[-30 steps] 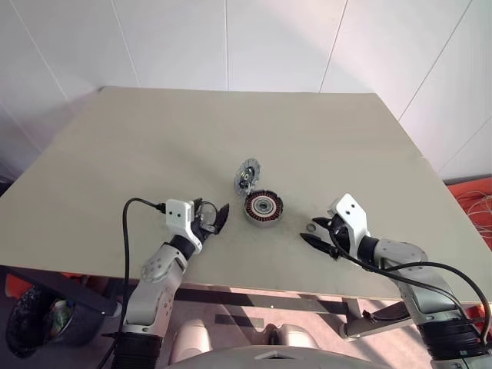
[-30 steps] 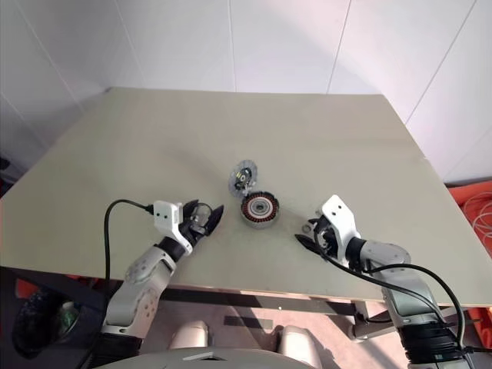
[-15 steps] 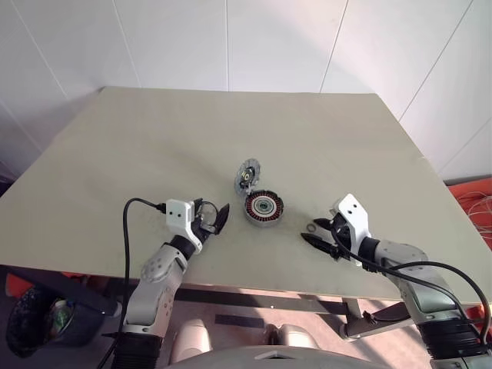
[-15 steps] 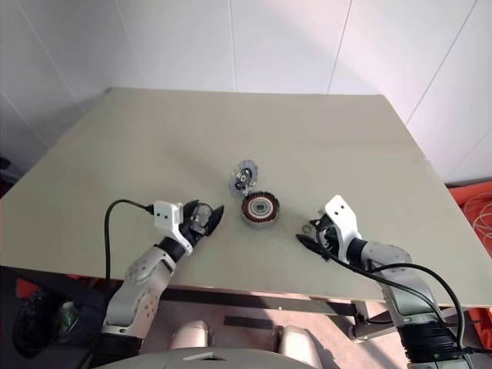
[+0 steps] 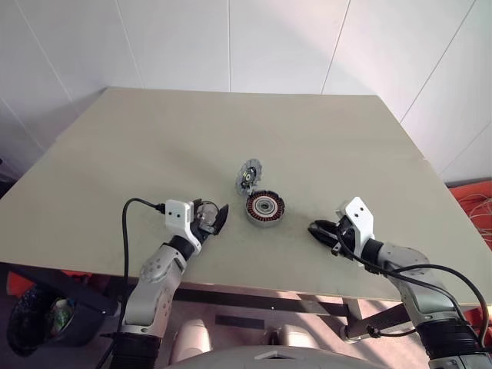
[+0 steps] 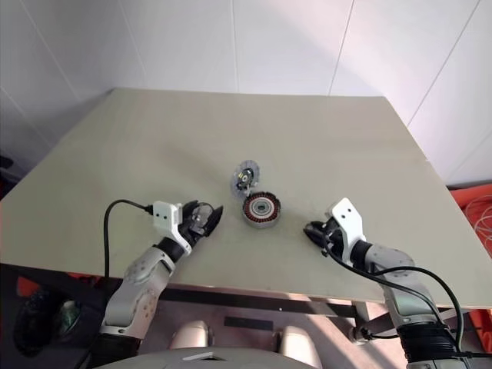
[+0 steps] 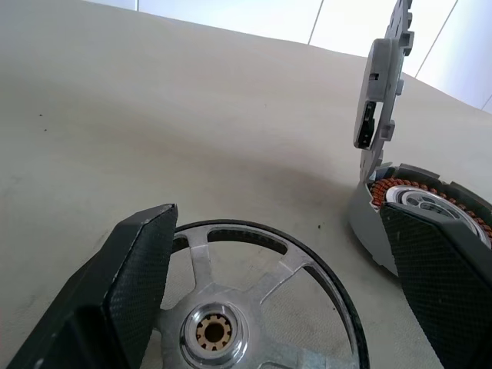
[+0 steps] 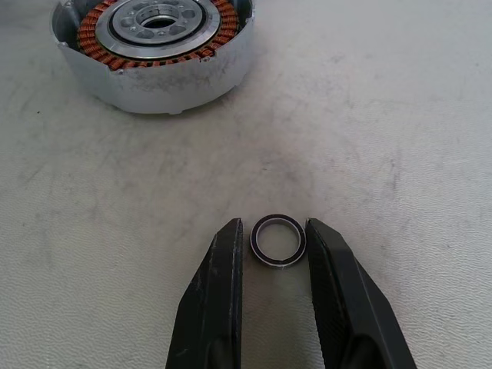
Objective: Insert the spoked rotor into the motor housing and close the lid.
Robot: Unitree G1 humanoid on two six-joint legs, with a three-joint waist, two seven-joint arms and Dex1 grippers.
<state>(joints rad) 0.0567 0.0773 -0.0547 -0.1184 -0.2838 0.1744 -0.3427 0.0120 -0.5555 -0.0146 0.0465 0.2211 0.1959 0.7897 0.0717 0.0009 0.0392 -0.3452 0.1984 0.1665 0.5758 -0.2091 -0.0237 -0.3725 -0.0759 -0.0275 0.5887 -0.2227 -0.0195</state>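
Note:
The spoked rotor (image 7: 254,307) lies flat on the table between the two fingers of my open left gripper (image 5: 211,217), and neither finger touches it. To its right stands the motor housing (image 5: 264,208), a round puck with copper windings, also seen in the right wrist view as the motor housing (image 8: 154,38). Its lid (image 5: 247,174) stands tilted up behind it. My right gripper (image 8: 273,224) is down at the table right of the housing. Its fingers are closed in on a small metal ring (image 8: 278,240) that still rests on the surface.
The beige table (image 5: 154,138) stretches wide behind and to both sides of the parts. Its front edge runs just below both grippers. A black cable (image 5: 127,231) loops off the left wrist.
My right gripper's fingers have narrowed from wide apart to close against the small ring, and it has tipped down over it. The left gripper and rotor have not moved.

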